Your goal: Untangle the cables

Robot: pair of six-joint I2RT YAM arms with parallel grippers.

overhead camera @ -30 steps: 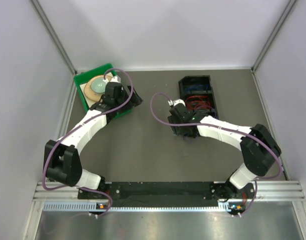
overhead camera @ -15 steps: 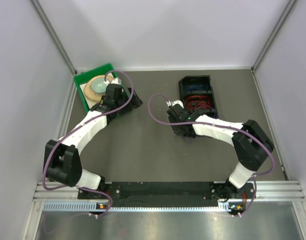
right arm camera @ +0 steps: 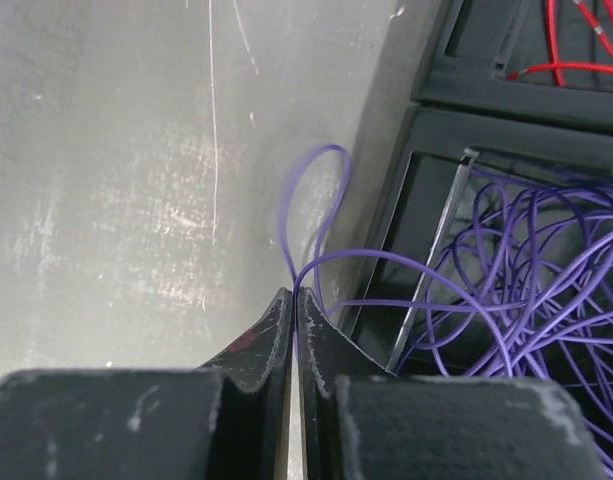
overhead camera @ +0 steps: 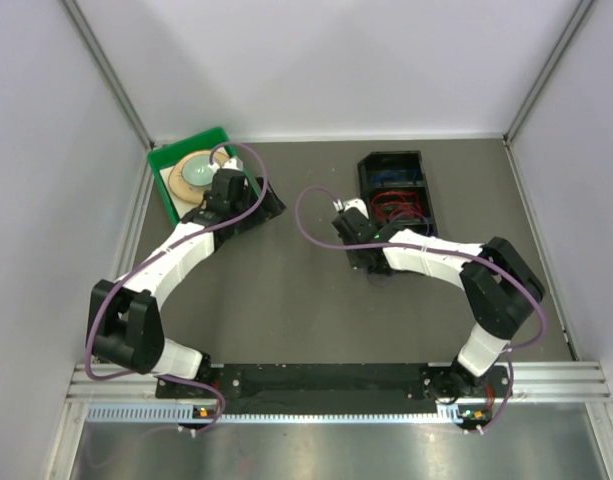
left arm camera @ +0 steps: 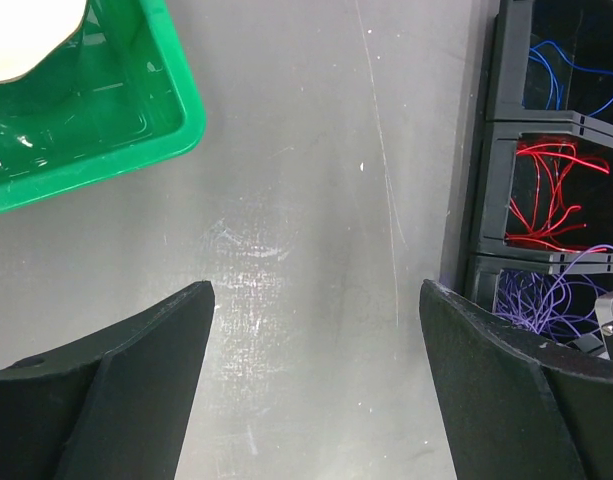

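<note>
The cables lie sorted in a black three-compartment box point(overhead camera: 394, 190): blue cables point(left arm camera: 556, 80) in the far part, red cables point(left arm camera: 551, 190) in the middle, a purple tangle point(right arm camera: 526, 280) in the near part. One purple cable point(right arm camera: 286, 210) loops out over the box wall onto the table. My right gripper point(right arm camera: 294, 293) is shut on this cable just left of the box; from above the right gripper point(overhead camera: 374, 268) sits at the box's near left corner. My left gripper point(left arm camera: 316, 300) hangs open over bare table between the tray and the box, holding nothing.
A green tray point(overhead camera: 169, 190) with a plate and a pale bowl stands at the back left, close behind the left gripper point(overhead camera: 269, 205). The black box's wall point(right arm camera: 386, 220) rises right beside the right fingers. Grey walls enclose the table on three sides.
The right gripper's jaws have shut on the purple cable loop, and that arm has drawn slightly left and in. The left arm has barely shifted.
</note>
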